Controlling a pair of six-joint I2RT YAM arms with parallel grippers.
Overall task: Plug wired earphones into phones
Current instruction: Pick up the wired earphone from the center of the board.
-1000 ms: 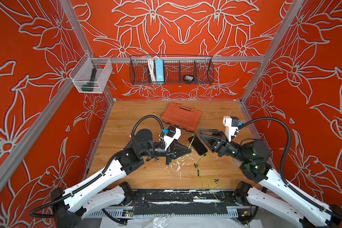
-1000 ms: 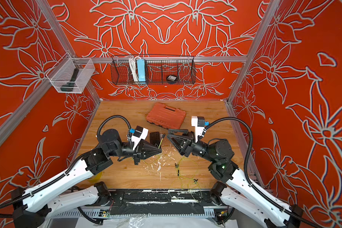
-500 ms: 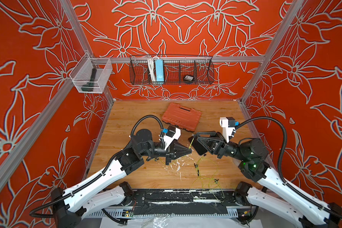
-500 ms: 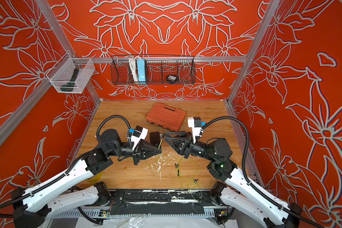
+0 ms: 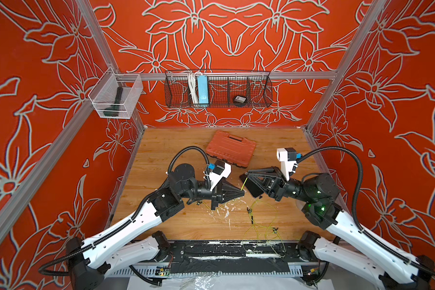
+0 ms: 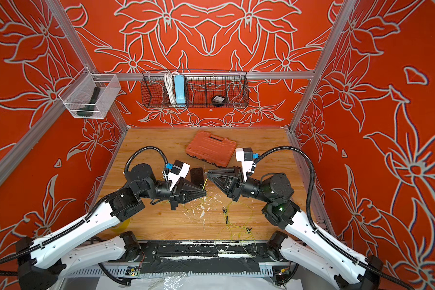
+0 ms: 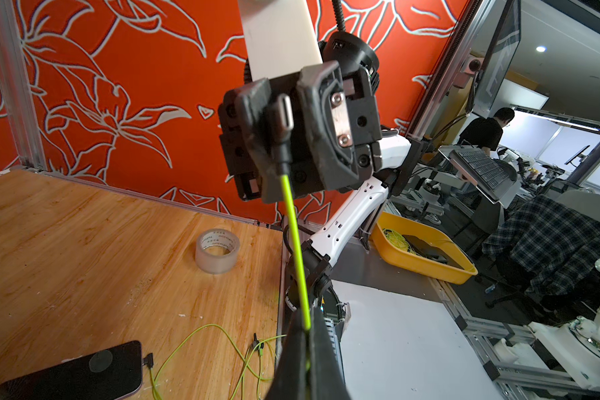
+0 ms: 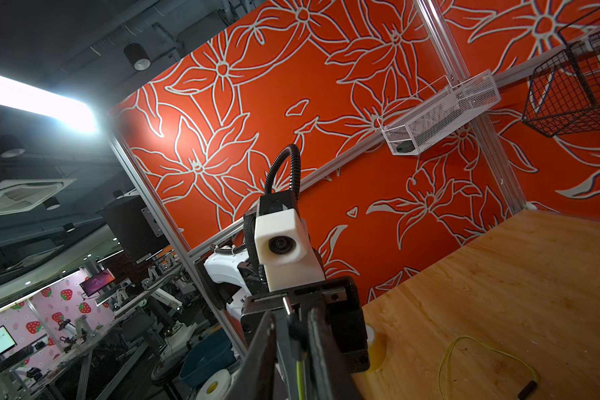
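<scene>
Left fingers point(image 7: 291, 367): clenched on the thin yellow-green cable point(image 7: 293, 235). I see it leave the black tapered tips of the left gripper point(image 5: 242, 193) and run taut up to the plug.
Right fingers point(image 7: 317, 104): black, blocky, rough-faced pads standing on either side of the plug point(image 7: 282, 114) and close against it. I cannot tell whether the right gripper point(image 5: 246, 175) pinches it or only flanks it.
Plug: black moulded body with a flat, rounded metal tip, up in the air between the two grippers, above the middle of the table.
Phone point(image 5: 253, 190): flat glossy black slab with rounded corners, lying on the table under the right gripper. From the left wrist I see a small black connector point(image 7: 148, 360) against its near end, with green cable trailing off it.
Second phone point(image 6: 197, 175): I read it as another flat black slab, on the table just near of the case, between the two wrist cameras.
Loose earphones point(image 5: 261, 221): yellow-green loops with small black pieces, tangled on the near right of the table.
Case point(image 5: 231, 148): orange ribbed plastic, rectangular, far middle.
Tape point(image 7: 218, 251): translucent roll, lying flat on the table toward the right arm's base.
Table point(image 5: 161, 155): pale wood grain, flecked with white scraps near the middle.
</scene>
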